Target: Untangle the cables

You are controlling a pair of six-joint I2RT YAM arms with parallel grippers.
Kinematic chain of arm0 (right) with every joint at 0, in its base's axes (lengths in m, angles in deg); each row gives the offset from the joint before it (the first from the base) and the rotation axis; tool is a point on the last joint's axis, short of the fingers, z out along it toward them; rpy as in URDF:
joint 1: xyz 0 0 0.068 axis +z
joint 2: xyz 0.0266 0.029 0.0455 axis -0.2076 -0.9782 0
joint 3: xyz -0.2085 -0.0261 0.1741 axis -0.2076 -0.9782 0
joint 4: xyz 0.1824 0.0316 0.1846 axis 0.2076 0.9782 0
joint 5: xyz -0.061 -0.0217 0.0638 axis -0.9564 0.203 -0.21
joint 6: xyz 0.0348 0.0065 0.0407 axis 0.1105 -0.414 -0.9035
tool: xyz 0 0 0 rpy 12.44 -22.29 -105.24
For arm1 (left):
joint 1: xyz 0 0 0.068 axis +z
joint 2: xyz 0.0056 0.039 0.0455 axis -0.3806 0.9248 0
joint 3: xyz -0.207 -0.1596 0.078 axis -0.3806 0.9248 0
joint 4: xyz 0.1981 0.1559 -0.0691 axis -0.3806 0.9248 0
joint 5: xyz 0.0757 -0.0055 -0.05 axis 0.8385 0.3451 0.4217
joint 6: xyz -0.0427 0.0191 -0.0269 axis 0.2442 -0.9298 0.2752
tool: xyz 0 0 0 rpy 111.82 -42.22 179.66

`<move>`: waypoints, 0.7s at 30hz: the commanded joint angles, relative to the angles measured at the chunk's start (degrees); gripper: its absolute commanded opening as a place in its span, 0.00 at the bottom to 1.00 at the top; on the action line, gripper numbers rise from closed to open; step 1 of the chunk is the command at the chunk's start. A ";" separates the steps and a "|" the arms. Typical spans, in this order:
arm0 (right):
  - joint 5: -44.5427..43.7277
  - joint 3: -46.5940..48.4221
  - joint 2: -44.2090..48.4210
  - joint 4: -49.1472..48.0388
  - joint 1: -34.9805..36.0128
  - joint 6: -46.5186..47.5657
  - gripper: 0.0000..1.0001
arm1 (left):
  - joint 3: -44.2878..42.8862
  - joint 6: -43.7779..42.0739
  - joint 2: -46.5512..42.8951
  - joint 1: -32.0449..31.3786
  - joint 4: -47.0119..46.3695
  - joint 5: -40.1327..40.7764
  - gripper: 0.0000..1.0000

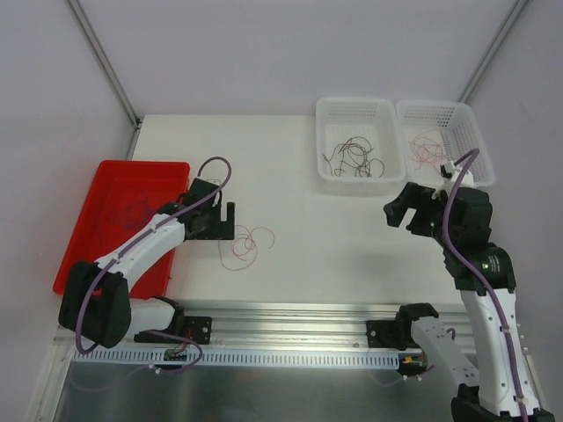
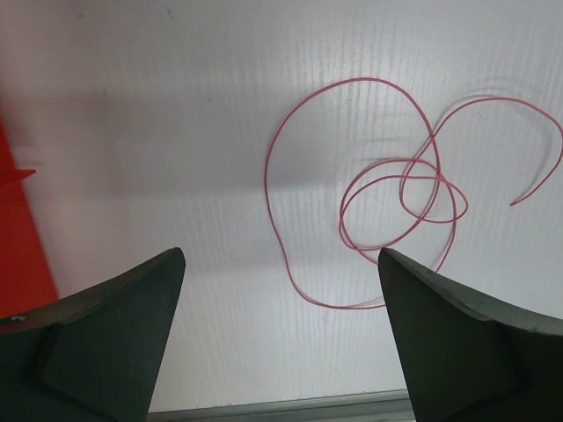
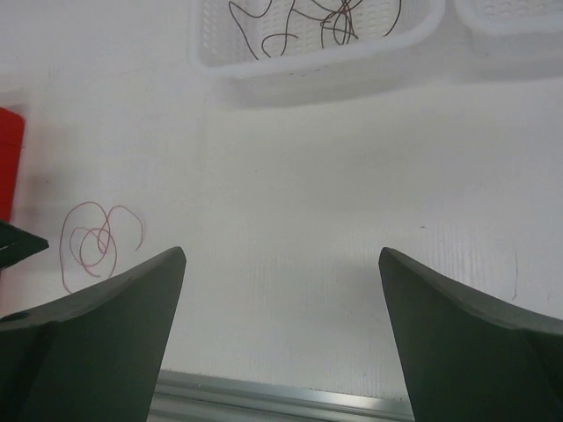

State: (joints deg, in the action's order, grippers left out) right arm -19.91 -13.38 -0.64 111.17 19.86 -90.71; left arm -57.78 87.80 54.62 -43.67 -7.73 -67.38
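One pink-red cable [image 1: 246,246] [image 2: 369,202] [image 3: 92,242] lies loose on the white table [image 1: 299,264], curled into several overlapping loops with one free end curving off to the side. A bunch of dark cables [image 1: 354,158] [image 3: 299,22] rests in the left of two white baskets [image 1: 322,141] at the far side of the table; the strands cross too much to count. Further pink-red cables [image 1: 428,148] lie in the right basket [image 1: 475,145], likewise uncountable. Faint purple cables [image 1: 132,209] lie in the single red tray [image 1: 141,165] at the table's left edge. Left gripper [image 1: 230,221] [image 2: 281,264]: jaws spread wide, nothing between them, just left of the loose cable and apart from it. Right gripper [image 1: 398,209] [image 3: 281,264]: jaws equally wide, holding nothing, above bare table near the baskets and well apart from the loose cable
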 commanded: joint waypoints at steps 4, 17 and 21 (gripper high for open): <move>6.76 -6.47 5.94 0.22 0.38 -3.12 0.97 | -3.12 7.96 4.12 -0.58 -0.15 -1.52 0.89; 12.39 -12.10 12.53 1.27 0.30 -2.24 0.97 | -3.39 16.75 13.53 -6.03 0.81 5.86 0.81; 12.84 -12.28 13.76 2.06 0.38 -1.80 0.97 | -4.18 18.42 15.99 -7.61 2.57 9.71 0.72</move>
State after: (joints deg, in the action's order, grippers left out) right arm -9.07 -25.62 11.88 113.09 19.86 -92.41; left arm -59.75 103.16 69.33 -50.25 -7.47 -62.48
